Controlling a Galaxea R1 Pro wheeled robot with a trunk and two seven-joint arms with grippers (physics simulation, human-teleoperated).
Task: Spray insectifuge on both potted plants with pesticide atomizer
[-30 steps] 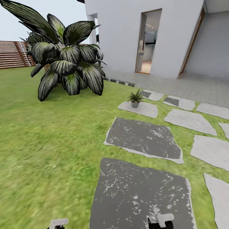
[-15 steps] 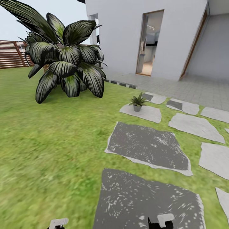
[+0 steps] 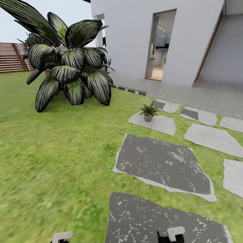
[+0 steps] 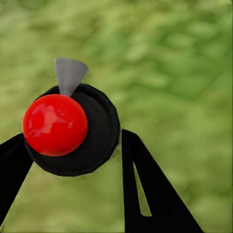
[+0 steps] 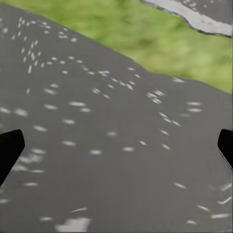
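Jaws of left gripper (image 4: 72,138): closed in on the pesticide atomizer (image 4: 99,145), one black finger (image 4: 145,184) touching each side of its round body. Jaws of right gripper (image 5: 116,145): spread wide, nothing between them, fingertips (image 5: 9,148) cut off at opposite edges of the right wrist view.

Atomizer seen end-on from the left wrist camera: round black outline, glossy red dome (image 4: 55,124) on top, small grey wedge (image 4: 69,74) projecting from the rim. Lower body hidden behind the top; colour and length not readable. Blurred lawn (image 3: 50,162) behind it.

One of the potted plants (image 3: 149,110) ahead in the head view: small rosette of pointed green leaves in a tiny grey pot, leaf speckling too small to resolve. Standing upright at the far edge of a pale stepping stone (image 3: 162,125), well apart from both grippers.

Closer in: dark speckled stepping stone (image 3: 162,162), then a second dark stone (image 3: 152,216) cut off by the bottom edge and lying under the right gripper. More pale stones (image 3: 209,136) to the right, partly cropped.

Beyond: large dark-leaved bush (image 3: 67,64) on the lawn, brown slatted fence (image 3: 11,57) partly hidden behind it, white house wall (image 3: 131,33) with an open doorway (image 3: 161,45), grey paving (image 3: 209,96) along its foot.
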